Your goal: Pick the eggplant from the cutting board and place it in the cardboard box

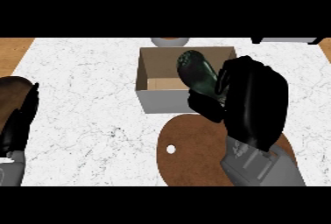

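Take the cardboard box [150, 94] as your landmark: it sits open-topped on the white marbled tabletop [84, 109], its grey outer wall facing you and its brown inside showing. Your right robot hand [255, 103] is at the box's near right corner, fingers and thumb curled around the eggplant [196, 70]. The eggplant is dark green-black and glossy, tilted, with its free end reaching over the box's opening and its lower end hidden in the grasp. You cannot tell from this view whether it touches the box's walls or floor.

Just in front of the box lies the round brown cutting board [187, 153], with a small white hole near its left side. Your right forearm crosses over the board's right part, and nothing else shows on the visible part of the board.

Well to the left of the box, at the view's left edge, your left robot hand [18, 127] rests with its fingers straight and relaxed, holding nothing.

Behind the box, at the far edge of the tabletop, you see part of a round grey object [170, 41], cut off by the view.
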